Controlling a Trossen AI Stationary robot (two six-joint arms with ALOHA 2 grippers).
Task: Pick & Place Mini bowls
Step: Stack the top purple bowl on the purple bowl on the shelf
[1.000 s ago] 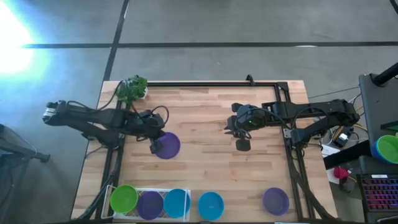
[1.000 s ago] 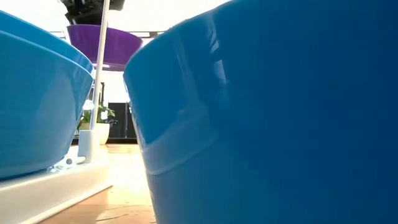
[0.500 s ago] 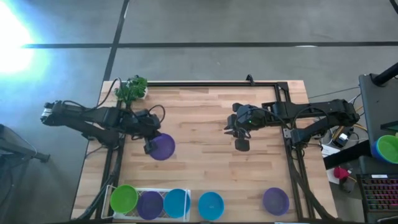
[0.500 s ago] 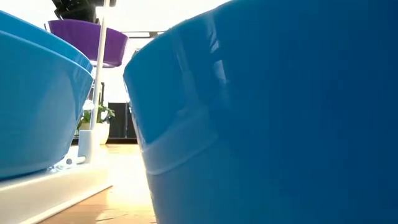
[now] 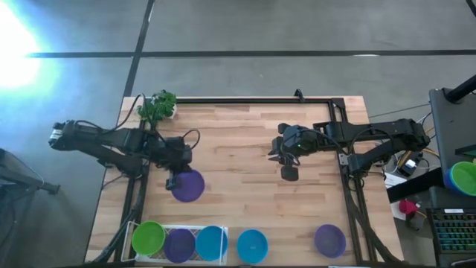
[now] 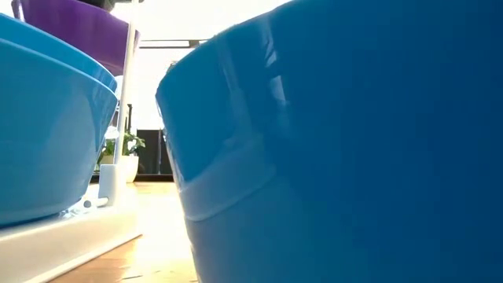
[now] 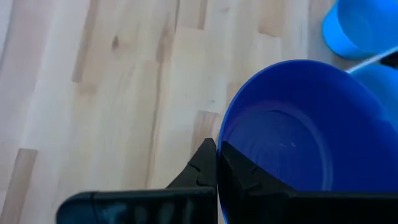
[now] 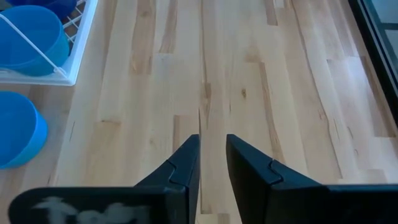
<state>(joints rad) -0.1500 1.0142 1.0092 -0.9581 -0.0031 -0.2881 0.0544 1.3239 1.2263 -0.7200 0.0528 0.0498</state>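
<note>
My left gripper (image 5: 175, 181) is shut on a purple mini bowl (image 5: 190, 186) over the table's left half, and the low view shows this bowl (image 6: 71, 27) high in the air. A white mesh tray (image 5: 134, 225) at the near-left edge holds a green bowl (image 5: 148, 237), a purple bowl (image 5: 179, 244) and a blue bowl (image 5: 211, 243). On the wood rest another blue bowl (image 5: 252, 246) and another purple bowl (image 5: 329, 240). My right gripper (image 5: 288, 173) waits over the table's middle, open by a narrow gap (image 8: 212, 155) and holding nothing. My left gripper (image 7: 216, 149) pinches the purple bowl's rim (image 7: 219, 134) on the side toward the table's left. One finger (image 7: 239, 173) is inside the bowl and the other (image 7: 200, 167) outside its wall. The fingers come from above, slanting down. The bowl is lifted clear, its mouth facing up.
A leafy toy plant (image 5: 158, 106) stands at the far-left corner. A dark frame rail (image 5: 253, 100) runs along the far edge and down the right side (image 5: 348, 186). The blue bowl (image 6: 354, 157) on the table fills most of the low view. Bare wood lies between the arms.
My left gripper has carried the purple bowl toward the table's near edge and a little to the left, closer to the white tray, staying shut on its rim. In the low view the bowl has drifted left and looms larger.
</note>
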